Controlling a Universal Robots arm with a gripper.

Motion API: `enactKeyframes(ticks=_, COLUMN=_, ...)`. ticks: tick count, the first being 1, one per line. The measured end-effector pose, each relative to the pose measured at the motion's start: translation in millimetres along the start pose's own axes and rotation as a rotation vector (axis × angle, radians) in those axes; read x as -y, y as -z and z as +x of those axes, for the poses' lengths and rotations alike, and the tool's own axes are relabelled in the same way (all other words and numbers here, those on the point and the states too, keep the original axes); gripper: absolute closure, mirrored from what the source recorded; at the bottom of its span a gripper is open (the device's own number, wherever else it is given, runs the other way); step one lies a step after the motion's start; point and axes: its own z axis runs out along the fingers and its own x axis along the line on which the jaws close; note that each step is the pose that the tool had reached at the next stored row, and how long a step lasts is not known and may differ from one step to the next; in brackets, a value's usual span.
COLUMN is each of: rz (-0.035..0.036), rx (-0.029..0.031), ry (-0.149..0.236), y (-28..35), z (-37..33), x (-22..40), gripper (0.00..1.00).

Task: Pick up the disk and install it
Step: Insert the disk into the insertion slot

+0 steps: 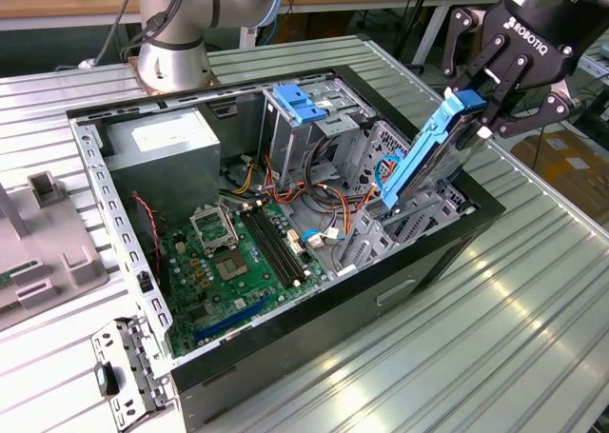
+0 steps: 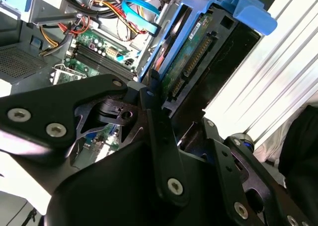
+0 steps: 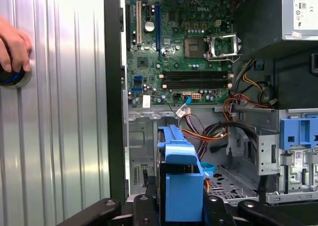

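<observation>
Slatted table (image 1: 514,338), open case (image 1: 314,347); disk (image 1: 421,162) is clamped at its top by gripper (image 1: 479,119); long axis tilted, foot above bay (image 1: 419,226).

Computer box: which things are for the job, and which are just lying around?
For the job: the disk, tilted, held by the gripper; the metal cage under it.
Just lying about: power supply box, blue latch, grey plastic piece on the table.

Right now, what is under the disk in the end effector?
A grey metal drive bay in the open case; the disk has its lower end above it. The bay floor is covered.
</observation>
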Motion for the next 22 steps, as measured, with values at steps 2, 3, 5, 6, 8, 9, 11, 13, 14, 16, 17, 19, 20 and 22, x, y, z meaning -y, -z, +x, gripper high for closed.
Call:
enactKeyframes(ticks=2, rz=0.0016, rx=-0.0005, ry=-0.014, y=-1.2, z=0.2, x=-1.4, gripper=0.64)
enactKeyframes(ticks=3, rz=0.0024, rx=-0.0007, ry=-0.022, y=-1.9, z=0.2, x=-2.1, gripper=0.64)
enactKeyframes(ticks=5, rz=0.0034, rx=-0.0011, ry=-0.031, y=-3.1, z=-0.2, x=-3.0, gripper=0.64)
enactKeyframes(ticks=6, rz=0.0036, rx=-0.0012, ry=-0.033, y=-3.8, z=-0.5, x=-3.2, gripper=0.64)
enactKeyframes(ticks=8, rz=0.0037, rx=-0.0013, ry=-0.034, y=-5.7, z=-0.9, x=-3.6, gripper=0.64)
enactKeyframes(ticks=9, rz=0.0038, rx=-0.0015, ry=-0.034, y=-6.5, z=-1.3, x=-3.8, gripper=0.64)
enactKeyframes(ticks=11, rz=0.0038, rx=-0.0014, ry=-0.034, y=-8.2, z=-2.0, x=-4.9, gripper=0.64)
enactKeyframes(ticks=13, rz=0.0037, rx=-0.0011, ry=-0.033, y=-10.8, z=-2.3, x=-5.5, gripper=0.64)
enactKeyframes(ticks=14, rz=0.0037, rx=-0.0012, ry=-0.034, y=-11.8, z=-2.3, x=-5.6, gripper=0.64)
enactKeyframes(ticks=16, rz=0.0037, rx=-0.0020, ry=-0.034, y=-13.8, z=-2.1, x=-5.7, gripper=0.64)
enactKeyframes(ticks=17, rz=0.0037, rx=-0.0023, ry=-0.034, y=-14.7, z=-2.0, x=-5.7, gripper=0.64)
enactKeyframes(ticks=19, rz=0.0038, rx=-0.0026, ry=-0.034, y=-16.4, z=-1.8, x=-5.9, gripper=0.64)
enactKeyframes(ticks=20, rz=0.0038, rx=-0.0024, ry=-0.033, y=-17.9, z=-1.6, x=-6.0, gripper=0.64)
enactKeyframes(ticks=22, rz=0.0028, rx=-0.0025, ry=-0.025, y=-19.1, z=-1.5, x=-6.1, gripper=0.64)
